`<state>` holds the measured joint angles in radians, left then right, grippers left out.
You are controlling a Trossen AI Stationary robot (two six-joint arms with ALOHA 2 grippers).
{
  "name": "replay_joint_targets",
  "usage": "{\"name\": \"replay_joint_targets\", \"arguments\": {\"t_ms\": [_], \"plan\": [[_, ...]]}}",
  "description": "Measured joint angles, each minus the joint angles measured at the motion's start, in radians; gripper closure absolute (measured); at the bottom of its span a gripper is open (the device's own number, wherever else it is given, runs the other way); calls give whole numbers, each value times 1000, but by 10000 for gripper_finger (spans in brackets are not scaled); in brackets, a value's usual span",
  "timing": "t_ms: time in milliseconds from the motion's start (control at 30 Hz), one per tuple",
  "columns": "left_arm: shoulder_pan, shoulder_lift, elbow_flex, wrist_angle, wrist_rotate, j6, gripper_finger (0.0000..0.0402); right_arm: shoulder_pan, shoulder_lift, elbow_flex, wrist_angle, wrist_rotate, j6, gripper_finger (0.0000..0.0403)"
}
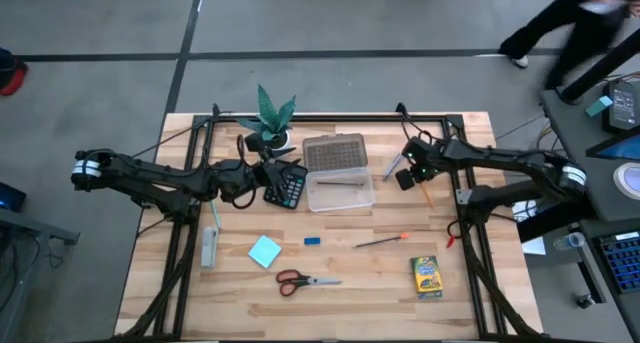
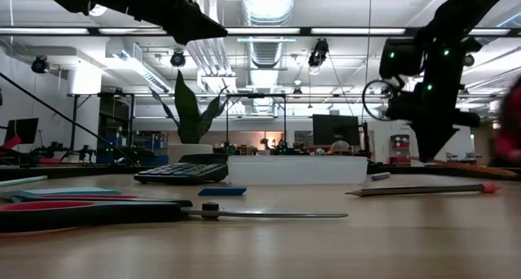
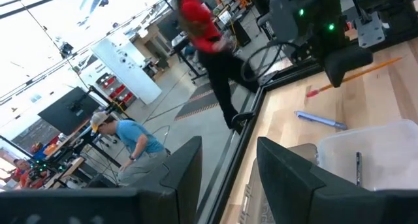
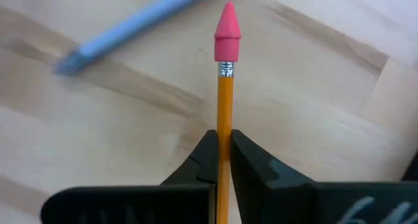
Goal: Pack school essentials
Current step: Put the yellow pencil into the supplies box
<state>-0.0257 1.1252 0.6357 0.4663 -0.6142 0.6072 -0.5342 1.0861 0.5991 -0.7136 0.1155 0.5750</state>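
The right gripper [image 4: 224, 160] is pinching a yellow pencil with a pink eraser cap [image 4: 225, 87], its fingers closed tight on the shaft above the wooden desk [image 4: 313, 87]. A blue-grey pen [image 4: 130, 29] is lying just beyond the pencil's eraser end. The left gripper [image 3: 225, 168] is waiting open beside a clear plastic box [image 3: 375, 155], holding nothing.
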Motion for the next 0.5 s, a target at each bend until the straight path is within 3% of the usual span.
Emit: {"name": "replay_joint_targets", "arguments": {"t_ms": [300, 500], "plan": [[0, 1, 1, 34, 14, -31, 272, 109, -211, 0, 8, 55, -3, 390], [0, 1, 1, 50, 84, -103, 272, 205, -294, -45, 180, 78, -54, 390]]}}
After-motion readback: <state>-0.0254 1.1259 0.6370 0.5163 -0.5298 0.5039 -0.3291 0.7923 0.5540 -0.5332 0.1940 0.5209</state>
